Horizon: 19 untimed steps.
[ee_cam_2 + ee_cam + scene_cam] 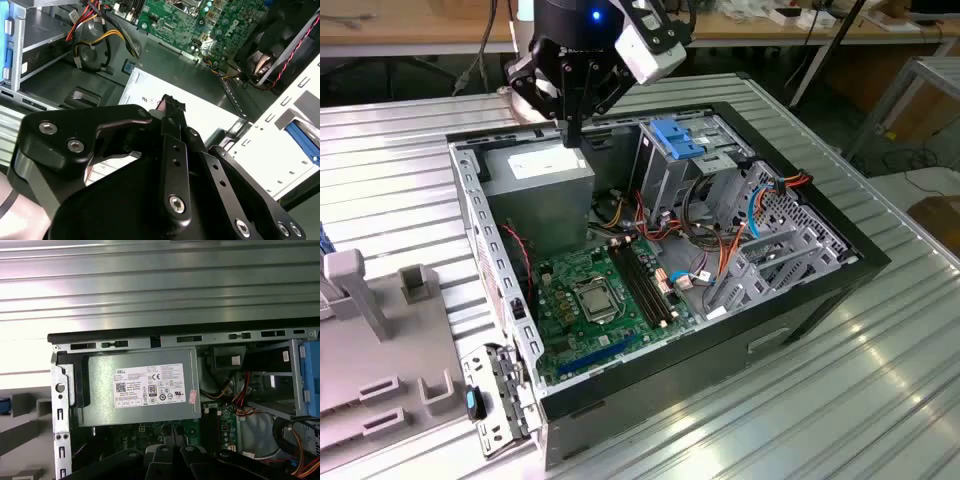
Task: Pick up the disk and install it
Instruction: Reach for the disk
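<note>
Directly above the open computer case, the arm reaches down steeply. Its gripper hangs over the corner of the case that holds the one power supply, just clear of its top. The fingers are pressed together, pinching nothing. One disk shows as a blue-railed edge outside the case, past its side wall and well apart from the gripper. One ridged blue latch plate tops the case's drive cage. One small blue clip sits on a silver bracket at another corner of the case.

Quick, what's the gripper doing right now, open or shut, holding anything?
Gripper: fingers shut, nothing held, poised over the power supply.
</note>
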### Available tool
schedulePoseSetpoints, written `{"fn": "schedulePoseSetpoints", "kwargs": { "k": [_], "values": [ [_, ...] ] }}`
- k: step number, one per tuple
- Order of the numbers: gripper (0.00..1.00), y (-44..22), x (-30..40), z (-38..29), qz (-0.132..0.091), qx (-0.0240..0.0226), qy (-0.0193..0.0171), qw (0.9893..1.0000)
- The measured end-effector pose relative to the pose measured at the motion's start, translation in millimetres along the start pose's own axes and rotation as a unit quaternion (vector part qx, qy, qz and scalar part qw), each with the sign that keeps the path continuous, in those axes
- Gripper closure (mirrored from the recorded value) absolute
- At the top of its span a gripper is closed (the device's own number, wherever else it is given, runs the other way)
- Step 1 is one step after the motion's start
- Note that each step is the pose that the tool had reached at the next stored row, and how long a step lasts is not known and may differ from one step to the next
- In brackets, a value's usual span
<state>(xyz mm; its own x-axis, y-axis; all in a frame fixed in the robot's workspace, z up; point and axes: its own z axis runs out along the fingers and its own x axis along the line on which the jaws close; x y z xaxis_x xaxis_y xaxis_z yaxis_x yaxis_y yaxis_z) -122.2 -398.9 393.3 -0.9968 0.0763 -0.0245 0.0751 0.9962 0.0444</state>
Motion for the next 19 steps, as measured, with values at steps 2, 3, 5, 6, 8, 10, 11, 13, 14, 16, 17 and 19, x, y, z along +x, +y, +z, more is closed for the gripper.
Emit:
{"fn": "schedulePoseSetpoints", "kwargs": {
  "k": [2,3,5,6,8,10,11,13,14,16,17,19],
  "values": [
    [0.89,-0.3,3.7,-0.2,0.000,0.0001,0.0001,1.0000],
    [0.89,-0.5,6.4,-0.2,0.000,0.0000,0.0000,1.0000],
    [0.89,-0.8,9.8,-0.3,0.000,0.0000,0.0000,1.0000],
    [0.89,-0.8,11.0,-0.4,0.000,0.0001,0.0000,1.0000],
    [0.89,-1.2,15.2,-0.5,0.000,0.0000,0.0000,1.0000],
    [0.89,-1.3,17.2,-0.5,0.000,0.0000,0.0000,1.0000],
    [0.89,-1.4,19.6,-0.6,0.000,0.0000,0.0000,1.0000],
    [0.89,0.8,24.6,-0.6,0.000,0.0000,0.0000,1.0000],
    [0.89,1.0,26.5,-0.6,0.000,0.0000,0.0000,1.0000],
    [0.89,1.4,32.5,-0.8,-0.001,0.0000,0.0001,1.0000],
    [0.89,1.3,35.4,-0.9,-0.001,0.0000,0.0001,1.0000],
    [0.89,1.2,42.0,-1.0,-0.001,0.0000,0.0000,1.0000]
  ]
}}
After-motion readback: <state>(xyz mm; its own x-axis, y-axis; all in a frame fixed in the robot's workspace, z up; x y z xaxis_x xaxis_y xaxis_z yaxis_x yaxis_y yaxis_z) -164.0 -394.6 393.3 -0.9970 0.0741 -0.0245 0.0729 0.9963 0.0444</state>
